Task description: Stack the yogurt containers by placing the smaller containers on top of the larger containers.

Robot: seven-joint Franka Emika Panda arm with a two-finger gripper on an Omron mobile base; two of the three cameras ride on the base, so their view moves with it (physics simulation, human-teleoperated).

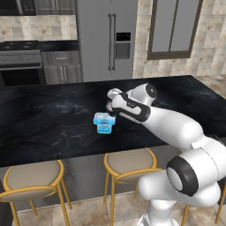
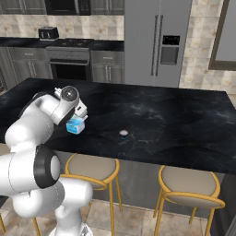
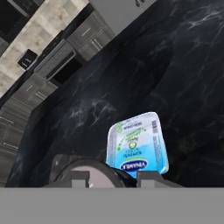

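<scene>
The fingers (image 3: 80,177) close narrowly on a round cup (image 3: 97,174), the white arm (image 1: 172,126) bent low across the black counter (image 1: 53,119), just beside the blue tub (image 1: 104,122), another cup (image 2: 123,133) well apart.

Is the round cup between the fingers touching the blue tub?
Cannot tell. In the hand view the round cup sits between the fingers, overlapping the blue tub's near edge; no gap or contact shows plainly.

light blue tub (image 3: 139,142), black marbled counter (image 3: 183,74)
</scene>
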